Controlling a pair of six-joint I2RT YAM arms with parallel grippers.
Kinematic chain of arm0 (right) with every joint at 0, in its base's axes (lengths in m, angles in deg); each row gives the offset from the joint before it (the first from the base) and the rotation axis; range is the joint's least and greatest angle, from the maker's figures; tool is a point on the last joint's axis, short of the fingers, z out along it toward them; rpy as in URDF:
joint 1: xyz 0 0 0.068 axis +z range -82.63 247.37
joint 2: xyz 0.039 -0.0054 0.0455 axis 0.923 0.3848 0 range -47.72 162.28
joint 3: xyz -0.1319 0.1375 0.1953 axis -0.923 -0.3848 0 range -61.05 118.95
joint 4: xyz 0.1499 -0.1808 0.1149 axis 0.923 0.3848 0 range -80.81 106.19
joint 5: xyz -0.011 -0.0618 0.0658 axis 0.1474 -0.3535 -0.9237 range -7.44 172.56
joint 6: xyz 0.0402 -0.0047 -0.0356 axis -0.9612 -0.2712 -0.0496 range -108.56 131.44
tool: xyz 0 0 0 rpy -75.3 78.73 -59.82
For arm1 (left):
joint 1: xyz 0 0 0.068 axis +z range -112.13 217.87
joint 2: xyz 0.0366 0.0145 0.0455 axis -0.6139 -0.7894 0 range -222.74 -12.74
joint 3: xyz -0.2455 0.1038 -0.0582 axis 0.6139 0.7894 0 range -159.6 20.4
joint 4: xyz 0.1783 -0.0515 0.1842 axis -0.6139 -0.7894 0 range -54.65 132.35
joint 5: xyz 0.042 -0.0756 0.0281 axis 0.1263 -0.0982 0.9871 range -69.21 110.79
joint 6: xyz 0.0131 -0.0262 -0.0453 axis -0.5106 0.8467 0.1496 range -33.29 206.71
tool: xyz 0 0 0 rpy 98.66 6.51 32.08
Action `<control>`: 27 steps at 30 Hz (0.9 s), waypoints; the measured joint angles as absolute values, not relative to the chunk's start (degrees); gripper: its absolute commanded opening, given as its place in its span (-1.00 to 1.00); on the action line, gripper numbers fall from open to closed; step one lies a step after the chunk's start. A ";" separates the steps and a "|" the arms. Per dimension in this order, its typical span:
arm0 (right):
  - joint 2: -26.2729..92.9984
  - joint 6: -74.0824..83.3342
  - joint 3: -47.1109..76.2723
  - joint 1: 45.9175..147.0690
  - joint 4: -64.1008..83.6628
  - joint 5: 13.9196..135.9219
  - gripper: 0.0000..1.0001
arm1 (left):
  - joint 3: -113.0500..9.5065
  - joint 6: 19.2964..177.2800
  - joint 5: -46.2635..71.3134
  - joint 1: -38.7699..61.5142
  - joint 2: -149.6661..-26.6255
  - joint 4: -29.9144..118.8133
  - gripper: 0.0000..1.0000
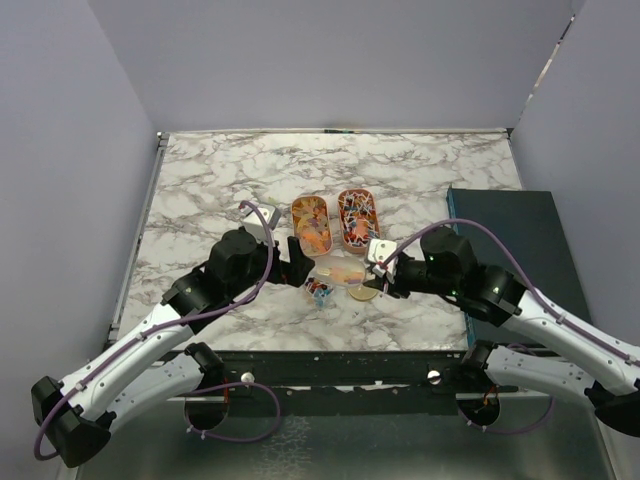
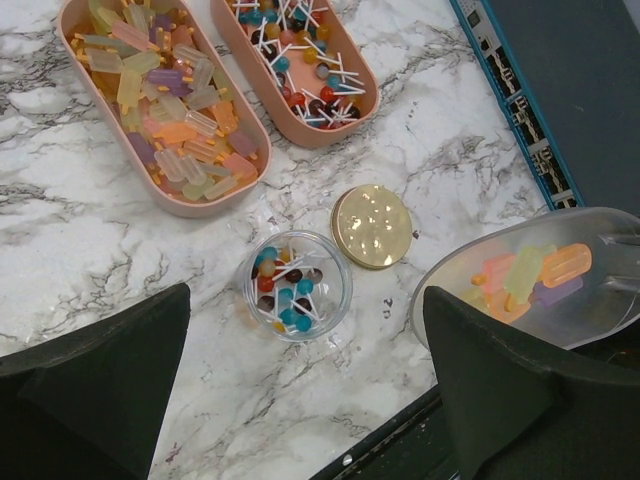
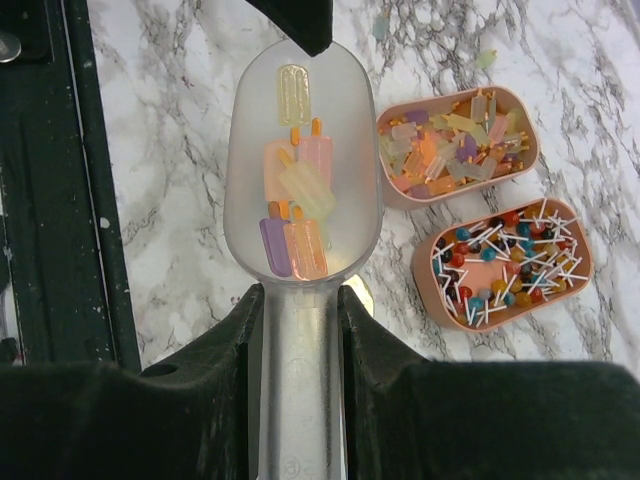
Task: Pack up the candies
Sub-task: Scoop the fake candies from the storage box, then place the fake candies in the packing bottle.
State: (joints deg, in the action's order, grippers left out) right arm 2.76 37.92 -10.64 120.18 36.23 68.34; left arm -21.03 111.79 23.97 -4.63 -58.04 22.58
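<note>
- While the right claw [image 3: 300, 305] is clamped on the handle of the clear scoop [image 3: 250, 150], a load of ice-lolly candies [image 3: 297, 205] lies in the bowl, held level above the worktop [image 2: 80, 260]; step looks like carry-to-jar, pour not yet done
- Left claw [image 1: 297, 264] is spread wide w/ nothing in it, just left of the glass jar [image 2: 343, 290]
- Jar is uncapped, a few ball-on-stick candies inside; gold lid [image 2: 372, 226] lies flat just right of it, apart
- Next move prob: bring scoop tip over jar mouth, then tilt slowly; mouth looks narrower than the bowl, so spill risk
- Room: left tray [image 2: 190, 210], full, and right tray [image 2: 300, 140], only partly full, sit just beyond on the far side; worktop's near edge w/ dark rail [image 3: 90, 200] is close; dark box [image 1: 510, 230] at right; bare marble far left
</note>
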 measured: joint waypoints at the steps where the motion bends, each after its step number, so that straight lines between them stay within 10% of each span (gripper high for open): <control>1: 2.89 37.88 -10.64 120.18 36.26 68.34 -0.99 | -21.03 111.75 23.99 -4.63 -58.02 22.55 0.98; 27: 23.02 37.90 1.10 122.26 51.64 76.63 -0.99 | -21.91 106.87 38.35 -4.63 -48.88 20.26 0.98</control>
State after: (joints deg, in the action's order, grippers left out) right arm 23.02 37.90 1.10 122.26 51.64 76.63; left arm -21.91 106.87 38.35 -4.63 -48.88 20.26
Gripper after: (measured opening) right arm 0.289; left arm 0.991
